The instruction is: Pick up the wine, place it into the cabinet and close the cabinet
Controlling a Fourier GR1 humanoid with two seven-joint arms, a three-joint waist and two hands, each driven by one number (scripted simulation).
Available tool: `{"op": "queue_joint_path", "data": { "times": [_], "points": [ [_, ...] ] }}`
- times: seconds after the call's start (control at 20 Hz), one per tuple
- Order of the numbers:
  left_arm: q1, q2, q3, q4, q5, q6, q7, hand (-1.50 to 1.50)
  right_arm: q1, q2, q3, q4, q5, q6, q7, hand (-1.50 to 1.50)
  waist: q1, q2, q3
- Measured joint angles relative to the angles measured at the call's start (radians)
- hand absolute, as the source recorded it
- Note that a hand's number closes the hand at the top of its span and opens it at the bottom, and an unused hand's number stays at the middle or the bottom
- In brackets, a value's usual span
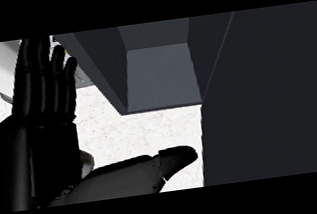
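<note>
Looking steeply down, a dark grey cabinet (157, 63) fills the upper middle of the view, open, with its paler inner floor showing. A very dark tall panel, probably the cabinet door (272, 94), covers the whole right side of the view, standing edge-on to the opening. Beneath them runs the white speckled table (142, 131), its left edge visible at the far left.

The left hand (40, 119) stands at the left side of the table, black, fingers straight and pointing up, spread a little, holding the wine bottle. Its thumb (172, 158) juts out toward the door's lower edge, close to it but apparently not touching.

The right hand does not show. The wine bottle is just visible, a pale bit of it showing behind the left palm: it is not on the bare stretch of table, and nothing can be made out standing on the cabinet floor. It is in the left hand, not inside the cabinet.

Once the bottle is inside, a later step would be closing the cabinet. Done well, that likely means pressing flat fingers against the door's outer face near its free edge and swinging it steadily across the opening, keeping the left hand and thumb out of its path.
</note>
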Motion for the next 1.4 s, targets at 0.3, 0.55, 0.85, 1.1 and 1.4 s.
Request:
{"op": "queue_joint_path", "data": {
  "times": [0.3,0.55,0.85,1.1,1.4],
  "points": [
    [0.035,0.002,0.026,-0.059,-0.045,-0.033,0.036,-1.50,-0.014,0.001,0.004,-0.002,0.005,-0.018,0.012,-1.50,0.000,0.000,0.000],
    [0.055,0.028,0.097,-0.088,-0.016,-0.070,0.045,-1.50,-0.026,-0.007,0.012,-0.005,0.009,-0.030,0.027,-1.50,-0.002,0.001,-0.001],
    [0.102,0.080,0.167,-0.143,0.004,-0.117,0.056,-1.50,-0.044,-0.013,0.017,-0.005,0.013,-0.044,0.049,-1.50,0.001,0.001,-0.001],
    [0.126,0.127,0.246,-0.147,0.042,-0.152,0.051,-1.50,-0.064,-0.012,0.024,-0.006,0.016,-0.062,0.066,-1.50,0.000,0.001,-0.001],
    [0.237,0.172,0.344,-0.164,0.144,-0.177,-0.007,-1.50,-0.068,-0.015,0.027,-0.006,0.019,-0.068,0.060,-1.50,0.001,0.002,-0.002]
  ]
}}
